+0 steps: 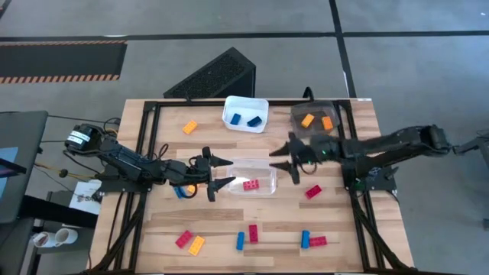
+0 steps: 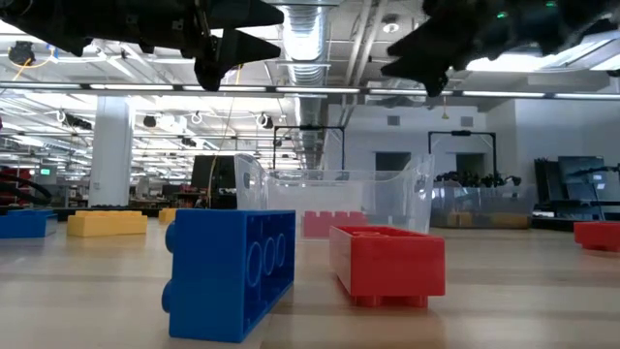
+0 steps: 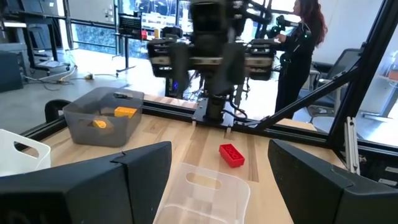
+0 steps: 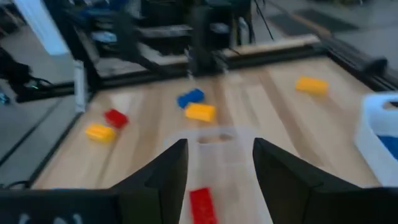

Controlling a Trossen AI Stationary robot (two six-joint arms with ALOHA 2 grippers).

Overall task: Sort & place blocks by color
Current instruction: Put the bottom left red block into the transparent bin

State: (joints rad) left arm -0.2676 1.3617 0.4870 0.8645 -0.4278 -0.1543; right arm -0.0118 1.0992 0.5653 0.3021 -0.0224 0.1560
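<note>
At the table's near edge we see loose blocks: red and orange ones (image 1: 189,242) toward the left corner, a blue-and-red pair (image 1: 246,236) at the middle, another pair (image 1: 312,241) to the right. Further in, at the table's middle, the clear bin (image 1: 263,169) holds one red block (image 1: 250,184). We have a gripper at each end of it, both above the table. Our left gripper (image 1: 219,175) hangs with jaws spread and empty, with an orange-and-blue pair (image 1: 182,190) under its arm. Our right gripper (image 1: 284,159) also holds nothing, jaws parted. Just right of the bin lies a red block (image 1: 313,192), nearer our right gripper. Toward the far edge stand a white bin (image 1: 227,107) with blue blocks, a grey bin (image 1: 296,111) with orange ones, and a stray orange block (image 1: 189,127).
</note>
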